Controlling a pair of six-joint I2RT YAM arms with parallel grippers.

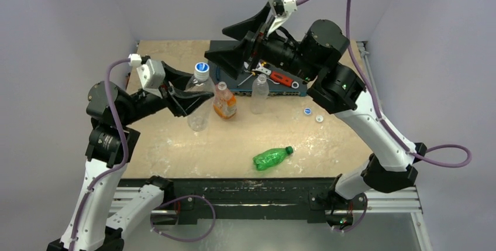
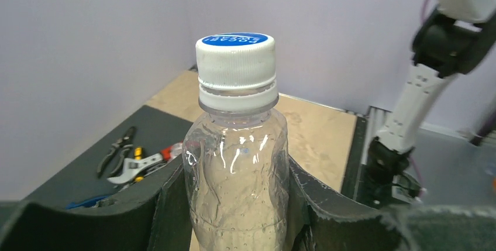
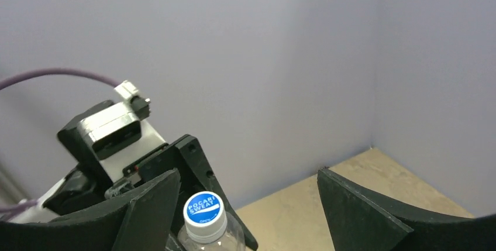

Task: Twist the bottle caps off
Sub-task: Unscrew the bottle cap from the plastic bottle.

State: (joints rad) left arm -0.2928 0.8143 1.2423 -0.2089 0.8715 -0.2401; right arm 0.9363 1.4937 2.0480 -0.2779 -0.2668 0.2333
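Note:
My left gripper (image 1: 188, 102) (image 2: 240, 207) is shut on the body of a clear crinkled bottle (image 1: 199, 107) (image 2: 238, 181), holding it upright. The bottle's white cap with a blue top (image 1: 202, 69) (image 2: 236, 64) (image 3: 204, 211) sits on its neck. My right gripper (image 1: 235, 41) (image 3: 245, 207) stands open, raised behind the bottle. In the right wrist view the cap lies low beside the left finger (image 3: 140, 207), touching neither finger. A green bottle (image 1: 271, 158) lies on its side near the front with its green cap (image 1: 289, 149) on. Two loose caps (image 1: 307, 110) (image 1: 319, 118) rest on the table at the right.
A squat bottle with an orange label (image 1: 224, 102) and a second clear bottle (image 1: 259, 94) stand mid-table. Behind them a dark mat (image 1: 234, 64) carries a wrench and pliers (image 1: 276, 78) (image 2: 133, 160). Purple walls close the table's back and sides.

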